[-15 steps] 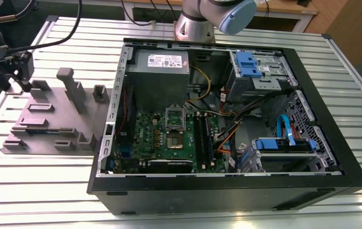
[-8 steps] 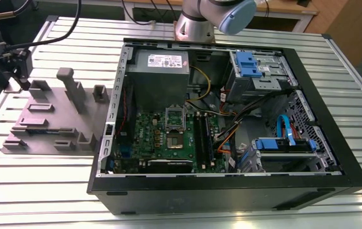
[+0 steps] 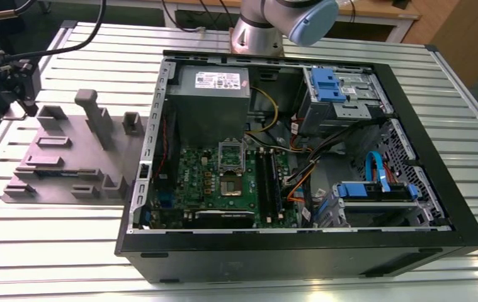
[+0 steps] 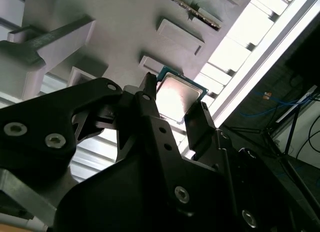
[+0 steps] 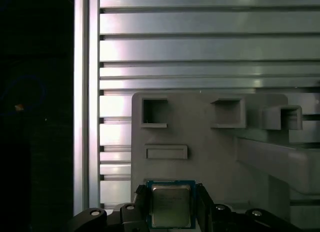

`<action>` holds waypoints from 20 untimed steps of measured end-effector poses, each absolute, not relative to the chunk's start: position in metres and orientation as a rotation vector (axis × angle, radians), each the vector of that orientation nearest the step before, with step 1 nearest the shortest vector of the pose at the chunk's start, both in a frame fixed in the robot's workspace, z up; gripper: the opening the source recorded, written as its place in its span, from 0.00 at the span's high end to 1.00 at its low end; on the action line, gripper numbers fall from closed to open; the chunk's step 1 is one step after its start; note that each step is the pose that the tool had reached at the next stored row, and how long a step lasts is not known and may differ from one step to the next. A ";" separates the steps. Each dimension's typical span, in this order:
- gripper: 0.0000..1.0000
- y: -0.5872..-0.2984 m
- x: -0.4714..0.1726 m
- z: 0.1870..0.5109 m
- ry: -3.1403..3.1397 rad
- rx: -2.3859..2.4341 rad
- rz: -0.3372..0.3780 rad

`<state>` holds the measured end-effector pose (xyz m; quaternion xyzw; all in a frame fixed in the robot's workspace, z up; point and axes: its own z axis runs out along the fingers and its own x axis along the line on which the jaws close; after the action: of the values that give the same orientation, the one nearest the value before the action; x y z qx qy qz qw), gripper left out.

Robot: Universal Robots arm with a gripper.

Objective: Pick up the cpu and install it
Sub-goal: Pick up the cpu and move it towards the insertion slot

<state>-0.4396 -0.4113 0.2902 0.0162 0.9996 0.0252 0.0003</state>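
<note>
The pincer (image 5: 171, 218) looks clamped on the cpu (image 5: 171, 202), at the grey fixture plate (image 3: 62, 157), nine o'clock from the computer case (image 3: 306, 242). Grasp made; the motherboard socket (image 3: 232, 187) is not yet filled.

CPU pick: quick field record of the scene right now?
cpu: flat square silver-topped cpu, between the jaws
gripper: black gripper, jaws against two opposite cpu edges, apparently closed on it
under cpu: pale grey moulded fixture tray
lifted: cannot tell
case: open black computer case with green motherboard inside
</note>
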 end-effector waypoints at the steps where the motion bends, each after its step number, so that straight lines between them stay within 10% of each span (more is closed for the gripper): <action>1: 0.53 -0.411 -0.440 0.291 3.140 0.051 0.079; 20: 0.53 -0.411 -0.440 0.306 3.140 0.051 0.079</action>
<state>-0.4396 -0.4113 0.3057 0.0161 0.9996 0.0252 0.0003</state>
